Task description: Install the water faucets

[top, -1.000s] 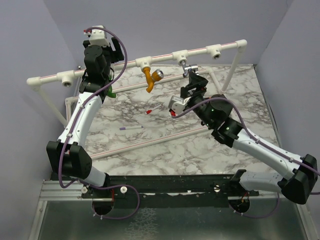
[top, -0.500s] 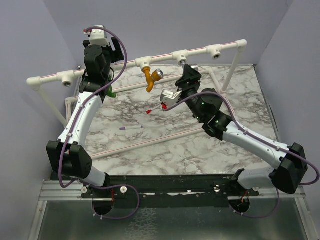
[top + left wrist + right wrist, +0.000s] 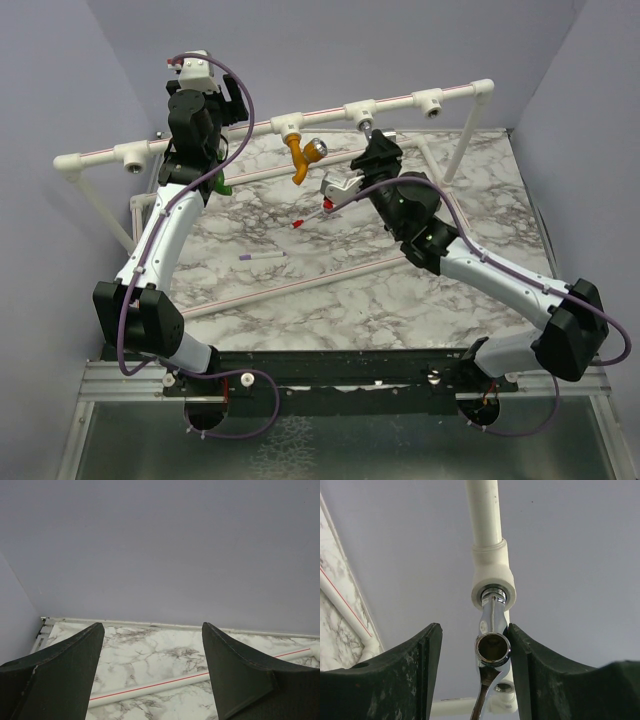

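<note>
Fingers [image 3: 385,680] of right gripper [image 3: 475,627] spread around grey faucet [image 3: 491,625], seated in tee socket [image 3: 492,572]; left gripper [image 3: 152,627] parted, empty.

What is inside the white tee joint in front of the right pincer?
The end of the grey metal faucet sits in the tee joint. How deep it goes is covered.
</note>
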